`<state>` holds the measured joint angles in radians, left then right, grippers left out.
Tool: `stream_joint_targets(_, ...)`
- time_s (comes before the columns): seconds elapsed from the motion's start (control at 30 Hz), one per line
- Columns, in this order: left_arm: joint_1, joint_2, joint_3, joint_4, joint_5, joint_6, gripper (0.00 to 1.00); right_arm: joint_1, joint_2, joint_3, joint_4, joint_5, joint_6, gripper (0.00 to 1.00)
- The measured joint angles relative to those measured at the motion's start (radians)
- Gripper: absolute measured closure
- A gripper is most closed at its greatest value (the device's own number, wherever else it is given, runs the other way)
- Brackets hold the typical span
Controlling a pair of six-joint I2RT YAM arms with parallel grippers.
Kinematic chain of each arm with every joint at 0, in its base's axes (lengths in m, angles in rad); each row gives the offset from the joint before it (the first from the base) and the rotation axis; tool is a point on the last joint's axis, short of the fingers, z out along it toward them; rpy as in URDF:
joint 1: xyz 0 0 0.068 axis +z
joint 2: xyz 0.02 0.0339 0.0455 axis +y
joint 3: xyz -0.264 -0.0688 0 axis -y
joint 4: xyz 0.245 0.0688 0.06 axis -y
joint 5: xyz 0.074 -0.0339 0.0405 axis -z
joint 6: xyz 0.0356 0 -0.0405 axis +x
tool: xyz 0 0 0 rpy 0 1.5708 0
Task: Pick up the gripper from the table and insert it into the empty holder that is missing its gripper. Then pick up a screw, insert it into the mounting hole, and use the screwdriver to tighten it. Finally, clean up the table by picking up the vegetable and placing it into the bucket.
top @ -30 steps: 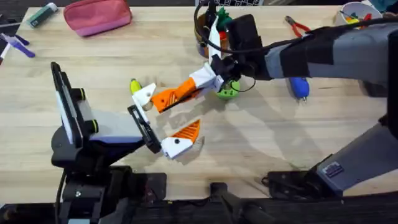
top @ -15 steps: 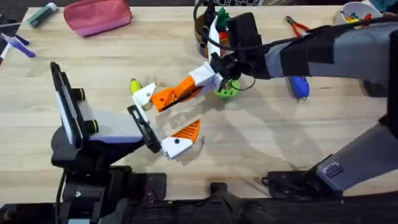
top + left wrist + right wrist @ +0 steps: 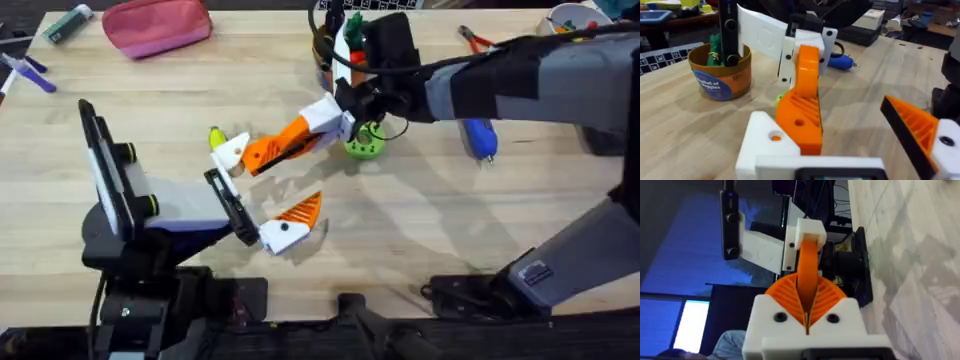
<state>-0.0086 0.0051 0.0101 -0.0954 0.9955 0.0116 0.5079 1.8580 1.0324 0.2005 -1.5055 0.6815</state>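
My right gripper (image 3: pixel 305 133) reaches across the middle and is shut on the loose orange gripper (image 3: pixel 268 152). In the right wrist view its ribbed pads (image 3: pixel 788 294) pinch that orange gripper (image 3: pixel 807 262) edge-on. The piece's far end lies against the white holder (image 3: pixel 232 152), the bare finger mount of my left gripper (image 3: pixel 268 182), which stands open. In the left wrist view the gripper (image 3: pixel 800 119) sits on the holder (image 3: pixel 765 145). The yellow vegetable (image 3: pixel 215 137) lies just behind the holder. The blue screwdriver (image 3: pixel 482 138) lies to the right. The bucket (image 3: pixel 720 75) stands at the back. No screw is discernible.
A lime-green disc (image 3: pixel 365 147) sits under the right wrist. Red-handled pliers (image 3: pixel 478 42) and a white bowl (image 3: pixel 570 20) are at the far right, a pink pouch (image 3: pixel 155 25) at the far left. My left gripper's other finger carries its orange tip (image 3: pixel 302 210).
My right gripper has edged slightly toward the far side, still holding the orange gripper against the holder. The left arm has stayed put.
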Motion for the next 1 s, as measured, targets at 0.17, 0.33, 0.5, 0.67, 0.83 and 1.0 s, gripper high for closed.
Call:
stream_joint_targets(0.17,0.001,0.000,0.000,0.001,-0.010,0.008,0.015,0.005,0.000,0.013,0.000,0.019,0.002,0.992)
stream_joint_targets(0.33,0.001,0.000,0.000,0.002,-0.016,0.008,0.015,0.010,0.002,0.018,0.000,0.029,0.003,0.992)
stream_joint_targets(0.5,0.001,0.000,0.000,0.001,-0.016,0.007,0.015,0.017,0.014,0.029,0.000,0.037,0.003,0.992)
stream_joint_targets(0.67,0.001,0.000,0.000,0.001,-0.015,0.006,0.015,0.022,0.028,0.039,0.006,0.039,0.003,0.992)
stream_joint_targets(0.83,0.001,0.000,0.000,0.001,-0.015,0.006,0.015,0.027,0.044,0.056,0.023,0.039,0.003,0.992)
stream_joint_targets(1.0,0.001,0.000,0.000,0.001,-0.018,0.007,0.015,0.031,0.060,0.083,0.022,0.039,0.007,0.992)
